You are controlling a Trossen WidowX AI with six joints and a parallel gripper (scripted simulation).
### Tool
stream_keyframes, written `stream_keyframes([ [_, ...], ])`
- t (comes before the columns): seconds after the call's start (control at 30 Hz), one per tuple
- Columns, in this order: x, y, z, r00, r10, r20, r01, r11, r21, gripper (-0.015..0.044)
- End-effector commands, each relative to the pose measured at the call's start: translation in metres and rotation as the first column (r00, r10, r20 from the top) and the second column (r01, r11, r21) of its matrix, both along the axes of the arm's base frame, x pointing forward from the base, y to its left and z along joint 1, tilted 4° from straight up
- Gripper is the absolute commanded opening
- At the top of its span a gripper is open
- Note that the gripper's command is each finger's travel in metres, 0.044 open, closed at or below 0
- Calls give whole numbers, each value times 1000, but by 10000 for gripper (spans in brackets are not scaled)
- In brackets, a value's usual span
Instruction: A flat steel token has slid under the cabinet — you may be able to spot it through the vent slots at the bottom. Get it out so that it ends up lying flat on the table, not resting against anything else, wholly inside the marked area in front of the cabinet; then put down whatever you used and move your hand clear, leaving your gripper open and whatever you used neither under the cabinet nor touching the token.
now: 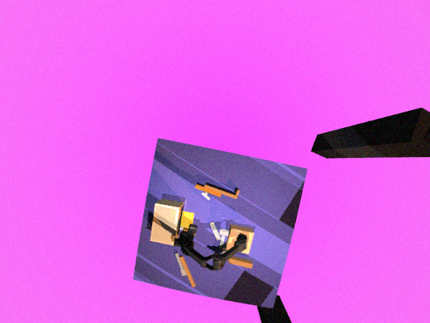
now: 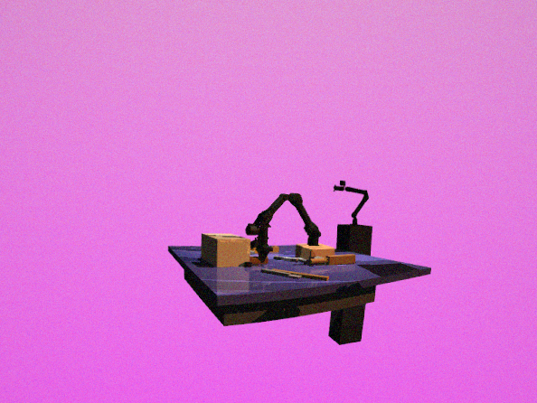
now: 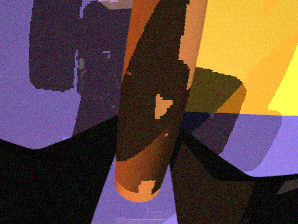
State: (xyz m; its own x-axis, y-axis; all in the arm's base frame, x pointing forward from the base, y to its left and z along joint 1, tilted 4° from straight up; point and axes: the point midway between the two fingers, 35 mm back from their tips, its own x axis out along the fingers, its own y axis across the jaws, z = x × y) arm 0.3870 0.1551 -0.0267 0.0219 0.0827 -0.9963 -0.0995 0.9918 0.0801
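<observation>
We have claw (image 1: 184, 239) (image 2: 263, 258) (image 3: 145, 127) just in front of cabinet (image 1: 166, 222) (image 2: 232, 252), low over worktop (image 1: 260, 195) (image 2: 253, 289), pinching orange rod (image 2: 258, 260) (image 3: 159, 105). Yellow patch (image 1: 187, 219) (image 3: 270, 45) lies before cabinet, near rod. Token: we cannot make it out in any view, so cannot tell whether under cabinet. Tan block (image 1: 248, 248) (image 2: 304, 252) carries arm, well apart from cabinet's front. Hooked orange bar (image 1: 213, 190) lies well apart from cabinet. Slim orange stick (image 1: 187, 271) (image 2: 312, 275) lies nearer cabinet than tan block does.

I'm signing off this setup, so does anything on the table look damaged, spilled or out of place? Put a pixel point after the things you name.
Nothing stands out: the cabinet (image 1: 166, 221) (image 2: 232, 250) sits upright, and I see no spill or breakage, though small details are blurred.
</observation>
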Motion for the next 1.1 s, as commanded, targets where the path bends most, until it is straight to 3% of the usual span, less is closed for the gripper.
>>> stream_keyframes([
  [0.0,1,-9,-2,1000,-4,4,4,1000,-10,0],
  [1.07,4,-39,-4,1000,-4,4,4,1000,-13,0],
])
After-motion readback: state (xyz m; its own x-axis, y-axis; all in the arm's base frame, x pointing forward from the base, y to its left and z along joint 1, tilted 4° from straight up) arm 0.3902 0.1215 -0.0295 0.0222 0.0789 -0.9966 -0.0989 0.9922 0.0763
